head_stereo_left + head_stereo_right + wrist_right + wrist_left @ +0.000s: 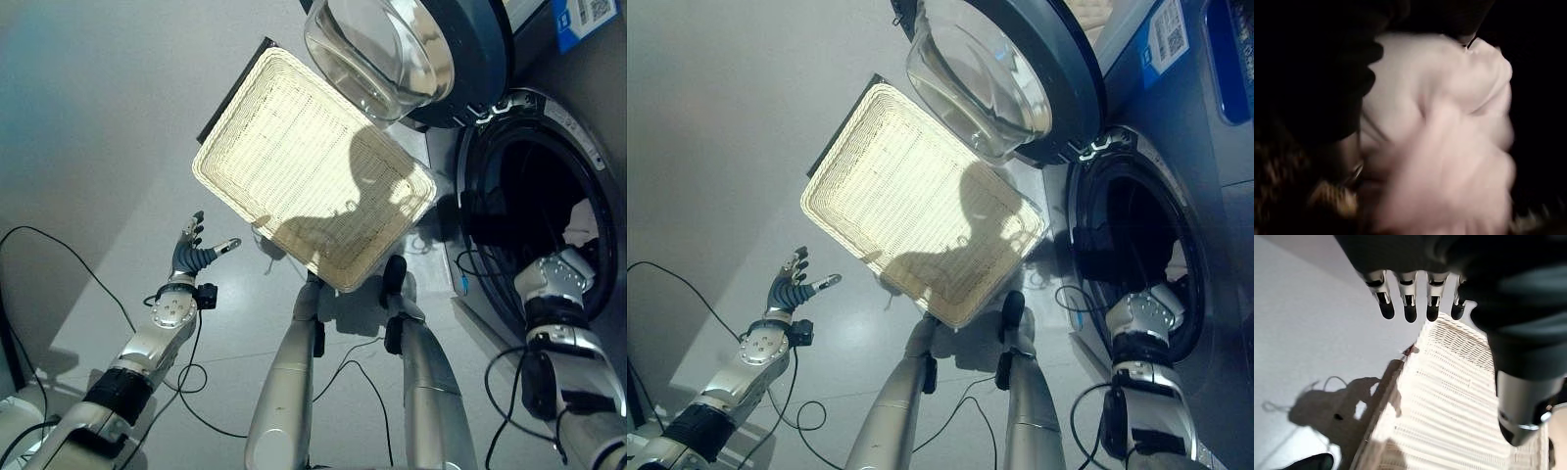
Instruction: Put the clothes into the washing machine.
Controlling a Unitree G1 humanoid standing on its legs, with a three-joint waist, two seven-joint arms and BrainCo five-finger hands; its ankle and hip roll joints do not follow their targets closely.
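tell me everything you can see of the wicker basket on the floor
The wicker basket is a shallow rectangular tray of pale cream woven strands with a raised rim and rounded corners. It lies flat on the grey floor, empty, one corner near the washing machine's open door. A dark edge shows along its far side. Neither hand touches it.

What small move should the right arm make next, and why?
Probably draw the right arm back out: its hand reaches into the dark drum of the grey washing machine, white cloth lies inside, and the pale woven basket holds nothing. Its fingers cannot be read.
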